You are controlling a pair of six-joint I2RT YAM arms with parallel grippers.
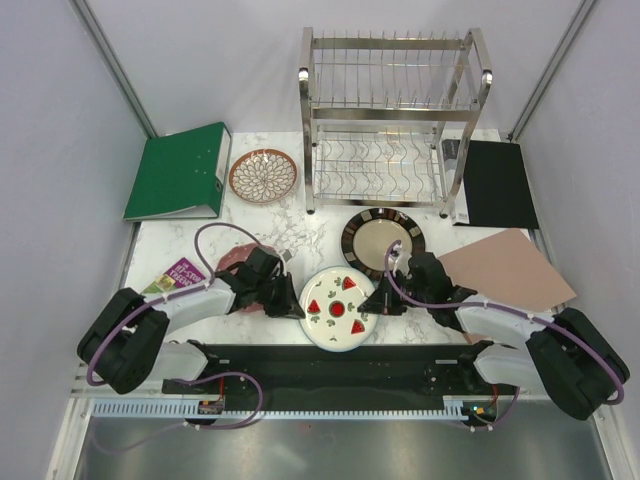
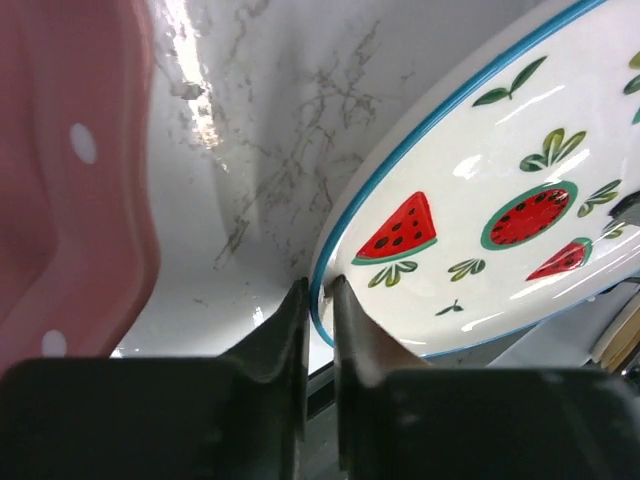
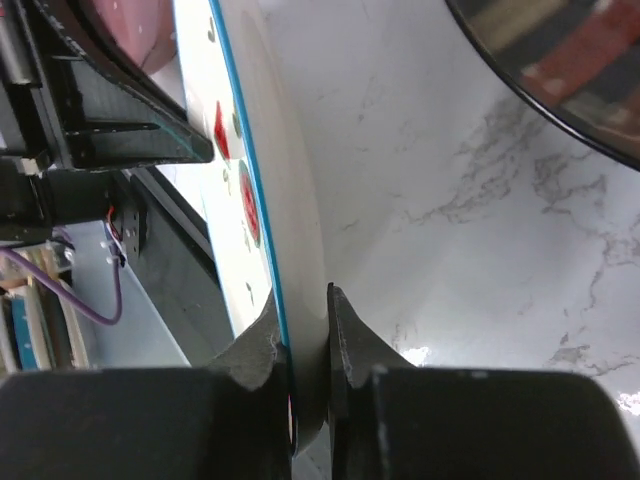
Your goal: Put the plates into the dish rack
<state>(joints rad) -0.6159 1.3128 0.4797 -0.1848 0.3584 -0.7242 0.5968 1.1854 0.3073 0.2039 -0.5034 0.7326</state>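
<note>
Left gripper point(image 2: 318, 295) and right gripper point(image 3: 305, 310) meet on the white plate point(image 1: 337, 310) at the middle of the table's point(image 1: 290, 225) near edge, one on each side. Both sets of jaws are drawn narrow, with the plate's blue-lined rim pinched between the fingertips. The plate is printed with red fruit slices and green leaves and carries no lettering. The dish rack point(image 1: 395, 110), two tiers of shiny wire, stands at the far edge right of centre, with both shelves bare. The dark-rimmed plate point(image 1: 381, 240) lies flat between the rack and the white plate. The petal-pattern plate point(image 1: 263, 175) lies toward the far-left corner beside a green binder point(image 1: 178, 170), whose pale spine label cannot be read. The pink dotted plate point(image 2: 60, 200) is mostly hidden under the left arm in the overhead view and is cut off at the frame edge in the left wrist view. A purple booklet point(image 1: 180, 272) by the left edge bears white lettering too small to make out and is partly covered by the arm. A black folder point(image 1: 497, 185) sits at the far-right corner, and a pinkish sheet point(image 1: 505, 268) overhangs the right edge. In the right wrist view the white plate shows almost edge-on, so its pattern is barely visible.
</note>
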